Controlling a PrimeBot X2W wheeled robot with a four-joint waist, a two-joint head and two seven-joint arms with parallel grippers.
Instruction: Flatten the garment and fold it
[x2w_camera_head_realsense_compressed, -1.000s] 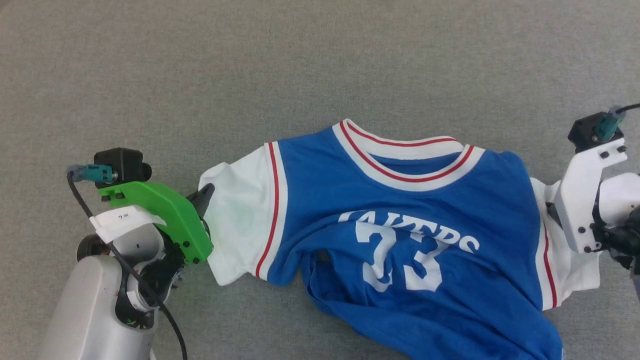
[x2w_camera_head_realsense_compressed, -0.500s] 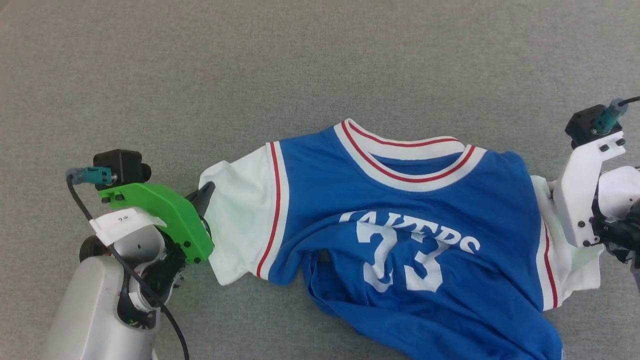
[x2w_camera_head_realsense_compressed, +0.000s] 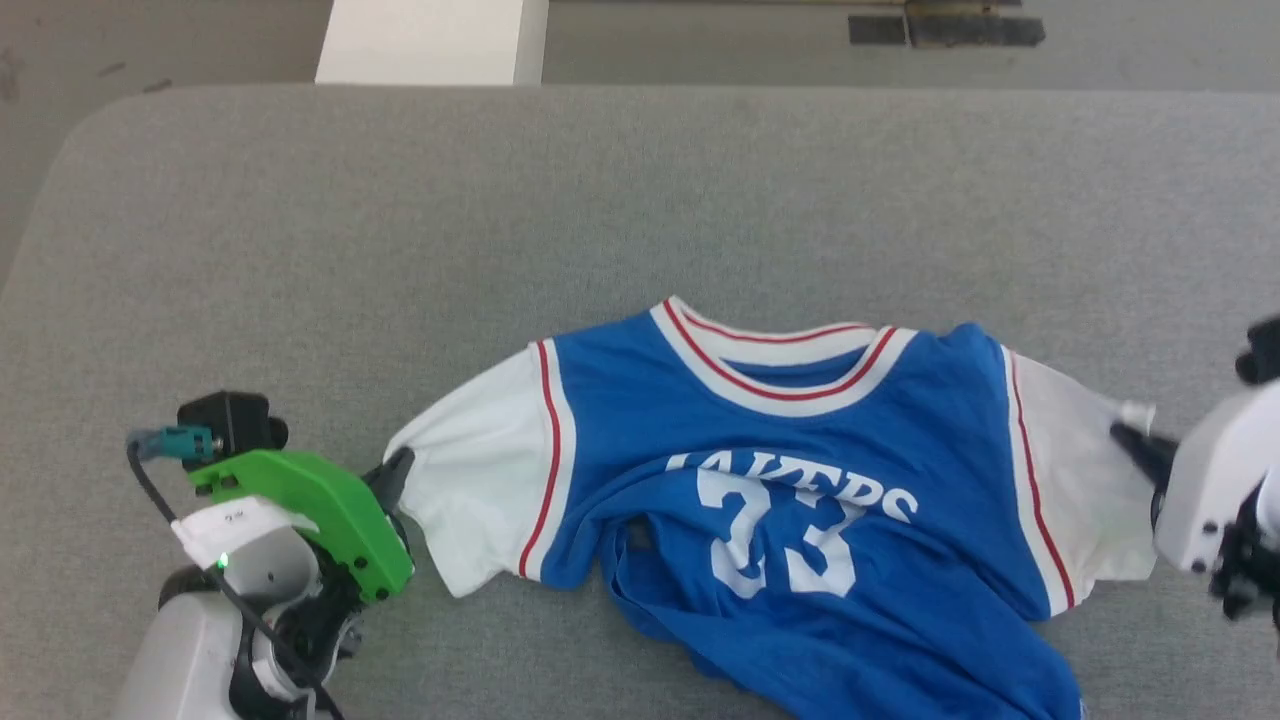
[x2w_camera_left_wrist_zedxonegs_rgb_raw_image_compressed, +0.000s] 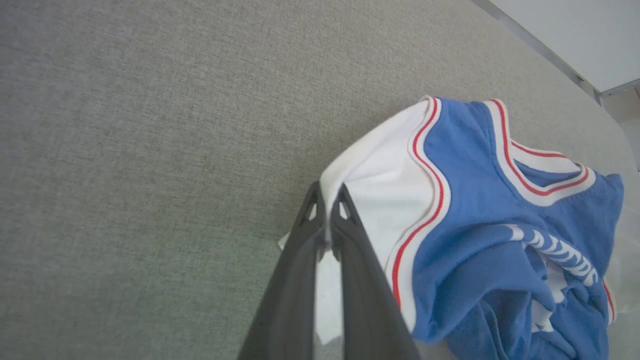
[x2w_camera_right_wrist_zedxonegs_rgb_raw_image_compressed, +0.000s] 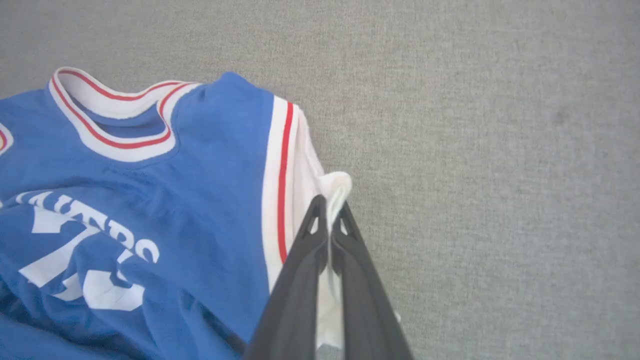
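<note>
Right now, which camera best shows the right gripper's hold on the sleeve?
The right wrist view: up close, the right gripper is shut on the garment's white sleeve edge. The head view shows that pinch small, at its right edge. The left wrist view catches that sleeve's trim, far off.

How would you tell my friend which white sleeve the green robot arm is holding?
On the big grey table lies a blue jersey with number 23. Look at its end beside the green bracket, where the left gripper has its jaws shut on a white sleeve. The other sleeve sits beside a white bracket instead.
</note>
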